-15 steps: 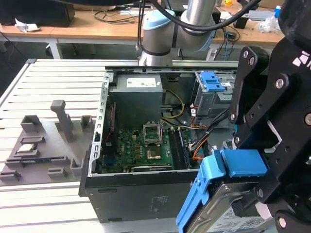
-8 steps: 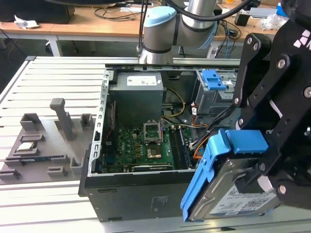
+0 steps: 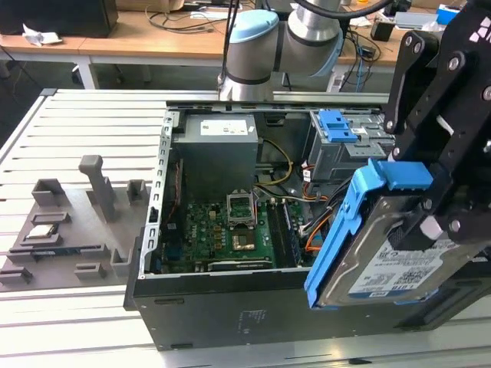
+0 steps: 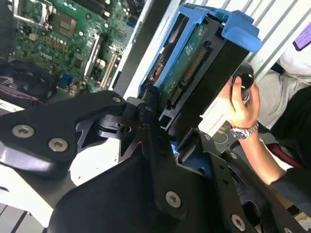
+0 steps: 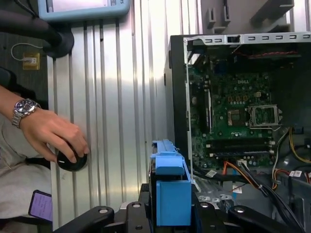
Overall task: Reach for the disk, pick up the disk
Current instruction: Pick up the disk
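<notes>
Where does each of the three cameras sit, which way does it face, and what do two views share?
Exterior view: off the arm, above the open computer case, seeing the gripper holding the disk.
First wrist view: on the arm, facing the disk, case and a person's hand.
Second wrist view: on the arm, close behind the gripper's black links, facing the disk.
Both wrist views share the hand.

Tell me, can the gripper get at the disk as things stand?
Yes, it looks so: the gripper already seems shut on the disk, holding it above the open computer case with nothing between them.
</notes>
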### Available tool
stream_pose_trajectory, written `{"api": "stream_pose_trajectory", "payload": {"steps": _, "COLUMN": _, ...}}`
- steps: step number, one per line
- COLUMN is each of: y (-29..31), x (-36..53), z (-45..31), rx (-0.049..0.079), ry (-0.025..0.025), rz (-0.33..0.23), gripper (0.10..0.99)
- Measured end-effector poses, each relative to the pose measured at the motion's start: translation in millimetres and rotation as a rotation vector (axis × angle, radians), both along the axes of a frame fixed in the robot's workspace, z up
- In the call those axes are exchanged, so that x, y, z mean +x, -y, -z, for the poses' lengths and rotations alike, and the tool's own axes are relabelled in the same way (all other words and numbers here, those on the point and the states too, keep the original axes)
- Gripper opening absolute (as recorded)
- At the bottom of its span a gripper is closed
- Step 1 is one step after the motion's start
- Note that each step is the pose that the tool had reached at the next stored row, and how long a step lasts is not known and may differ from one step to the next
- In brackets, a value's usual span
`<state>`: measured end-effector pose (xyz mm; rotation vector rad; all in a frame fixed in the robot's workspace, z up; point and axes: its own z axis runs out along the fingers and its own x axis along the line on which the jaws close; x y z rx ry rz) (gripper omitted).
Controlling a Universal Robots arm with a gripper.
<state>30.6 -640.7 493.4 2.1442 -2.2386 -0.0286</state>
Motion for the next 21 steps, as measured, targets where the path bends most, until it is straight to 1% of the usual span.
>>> {"api": "stream_pose_trajectory", "payload": {"steps": 1, "y": -6.8, "x": 4.8, "z": 0.2, "rx": 0.0, "ry": 0.0, "rz": 0.0, "gripper": 0.365}}
{"api": "stream_pose_trajectory", "payload": {"steps": 2, "y": -10.8, "x": 7.8, "z": 0.3, "rx": 0.0, "ry": 0.0, "rz": 0.0, "gripper": 0.365}}
{"api": "stream_pose_trajectory", "payload": {"steps": 3, "y": -13.1, "x": 9.5, "z": 0.3, "rx": 0.0, "ry": 0.0, "rz": 0.0, "gripper": 0.365}}
{"api": "stream_pose_trajectory", "payload": {"steps": 4, "y": -19.1, "x": 13.9, "z": 0.5, "rx": 0.0, "ry": 0.0, "rz": 0.0, "gripper": 0.365}}
{"api": "stream_pose_trajectory", "payload": {"steps": 5, "y": -26.8, "x": 19.0, "z": 0.6, "rx": 0.0, "ry": 0.0, "rz": 0.0, "gripper": 0.365}}
{"api": "stream_pose_trajectory", "payload": {"steps": 9, "y": -39.1, "x": 28.8, "z": 1.0, "rx": 0.0, "ry": 0.0, "rz": 0.0, "gripper": 0.365}}
{"api": "stream_pose_trajectory", "payload": {"steps": 10, "y": -46.2, "x": 37.3, "z": 1.1, "rx": 0.0, "ry": -0.0001, "rz": 0.0, "gripper": 0.365}}
{"api": "stream_pose_trajectory", "payload": {"steps": 11, "y": -49.3, "x": 41.6, "z": 1.3, "rx": 0.0, "ry": -0.0002, "rz": 0.0, "gripper": 0.365}}
{"api": "stream_pose_trajectory", "payload": {"steps": 13, "y": -53.2, "x": 47.6, "z": 1.5, "rx": 0.0, "ry": -0.0002, "rz": 0.0, "gripper": 0.365}}
{"api": "stream_pose_trajectory", "payload": {"steps": 15, "y": -58.7, "x": 56.9, "z": 1.6, "rx": 0.0, "ry": -0.0003, "rz": 0.0, "gripper": 0.365}}
{"api": "stream_pose_trajectory", "payload": {"steps": 17, "y": -62.8, "x": 63.6, "z": 1.7, "rx": 0.0, "ry": -0.0004, "rz": 0.0, "gripper": 0.365}}
{"api": "stream_pose_trajectory", "payload": {"steps": 19, "y": -68.0, "x": 72.7, "z": 1.9, "rx": 0.0, "ry": -0.0005, "rz": 0.0, "gripper": 0.365}}
{"api": "stream_pose_trajectory", "payload": {"steps": 21, "y": -70.6, "x": 77.7, "z": 2.1, "rx": 0.0, "ry": -0.0005, "rz": 0.0, "gripper": 0.365}}
